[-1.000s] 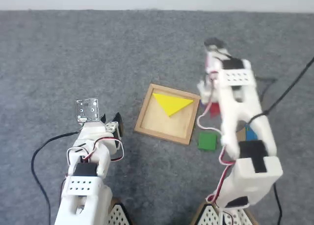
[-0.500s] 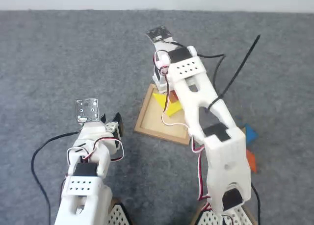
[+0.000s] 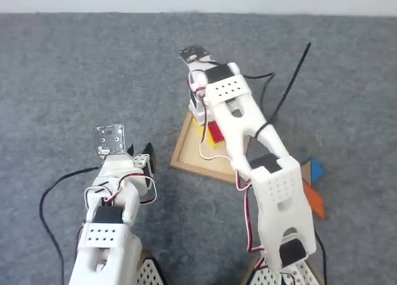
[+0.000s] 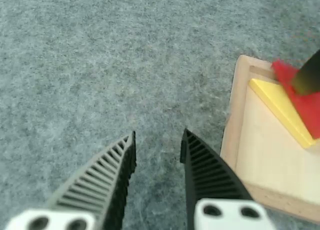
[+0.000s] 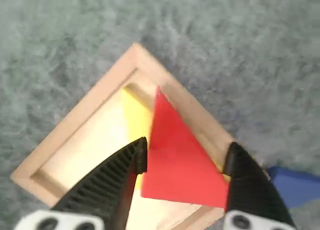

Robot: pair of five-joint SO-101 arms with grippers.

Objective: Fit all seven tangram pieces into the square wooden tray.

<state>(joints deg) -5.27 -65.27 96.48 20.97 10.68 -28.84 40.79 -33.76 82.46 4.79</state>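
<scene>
Your right gripper [image 5: 186, 157] let go of the red triangle [image 5: 172, 135] in the tray [image 5: 85, 109], overlapping the yellow triangle [image 5: 132, 115]; you probably needed to square its long edge to the rim so it would lie flat.

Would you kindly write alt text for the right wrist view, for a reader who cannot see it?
The right gripper's open fingers surround a red triangle in a square wooden tray, partly covering a yellow piece lying inside. Grey carpet surrounds the tray, and a blue piece lies nearby.
</scene>
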